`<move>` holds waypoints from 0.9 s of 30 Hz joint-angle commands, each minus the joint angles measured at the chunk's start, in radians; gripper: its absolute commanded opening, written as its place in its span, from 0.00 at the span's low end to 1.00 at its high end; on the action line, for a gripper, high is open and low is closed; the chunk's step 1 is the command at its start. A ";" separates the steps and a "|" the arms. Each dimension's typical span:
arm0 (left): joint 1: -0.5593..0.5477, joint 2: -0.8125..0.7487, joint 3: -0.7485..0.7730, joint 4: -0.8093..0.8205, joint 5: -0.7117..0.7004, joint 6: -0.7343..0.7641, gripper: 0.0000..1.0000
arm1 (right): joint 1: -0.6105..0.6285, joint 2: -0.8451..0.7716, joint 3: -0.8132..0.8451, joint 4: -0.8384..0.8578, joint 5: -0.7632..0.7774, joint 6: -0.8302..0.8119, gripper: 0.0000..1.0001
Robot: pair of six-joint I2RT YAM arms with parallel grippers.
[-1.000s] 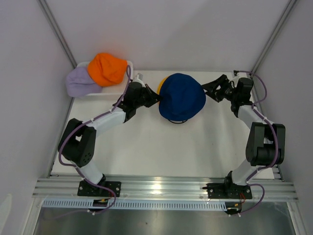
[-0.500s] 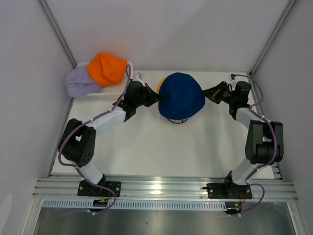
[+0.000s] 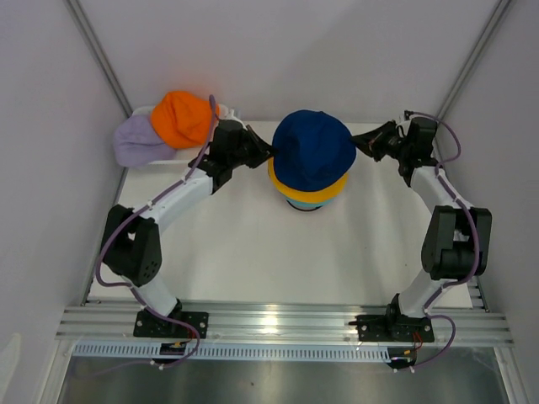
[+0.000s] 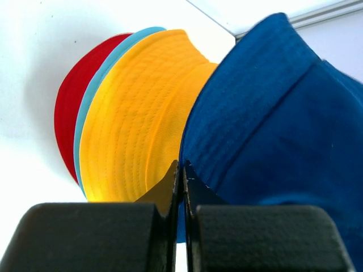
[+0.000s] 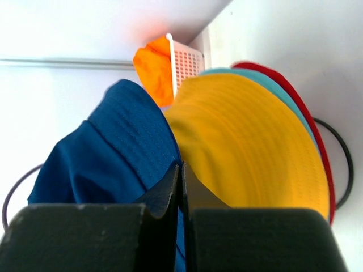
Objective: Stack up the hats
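The navy blue hat (image 3: pixel 313 150) hangs above a pile of yellow hat (image 3: pixel 307 190) on teal hat (image 3: pixel 308 204). My left gripper (image 3: pixel 269 155) is shut on its left brim edge and my right gripper (image 3: pixel 359 145) is shut on its right brim edge. In the left wrist view the gripper (image 4: pixel 181 170) pinches the navy hat (image 4: pixel 272 113), with the yellow (image 4: pixel 142 107), teal (image 4: pixel 96 96) and red (image 4: pixel 71 113) brims behind. In the right wrist view the gripper (image 5: pixel 181 170) nips the navy brim (image 5: pixel 113 147) beside the yellow hat (image 5: pixel 249 141). The orange hat (image 3: pixel 184 118) and lavender hat (image 3: pixel 135 141) lie at the back left.
The white lattice basket (image 3: pixel 145 111) under the orange and lavender hats stands in the back left corner against the wall. A black wire frame (image 5: pixel 342 164) pokes out from under the pile. Grey walls close in on the left, right and back.
The right gripper closed on the navy hat's right brim. Both arms then lifted the navy hat up and back, uncovering the yellow and teal hats beneath it.
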 commanded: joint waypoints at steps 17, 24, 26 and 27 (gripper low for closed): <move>0.026 0.088 -0.088 -0.004 0.057 -0.018 0.01 | 0.019 0.163 0.048 -0.191 0.069 -0.172 0.00; 0.040 0.047 -0.167 0.039 0.018 0.070 0.01 | 0.022 0.137 -0.012 -0.108 0.091 -0.223 0.00; 0.046 0.048 -0.162 0.036 0.002 0.096 0.01 | 0.024 0.146 -0.014 -0.096 0.104 -0.240 0.00; 0.049 0.054 -0.159 0.033 -0.004 0.100 0.01 | 0.024 0.153 -0.009 -0.082 0.102 -0.243 0.00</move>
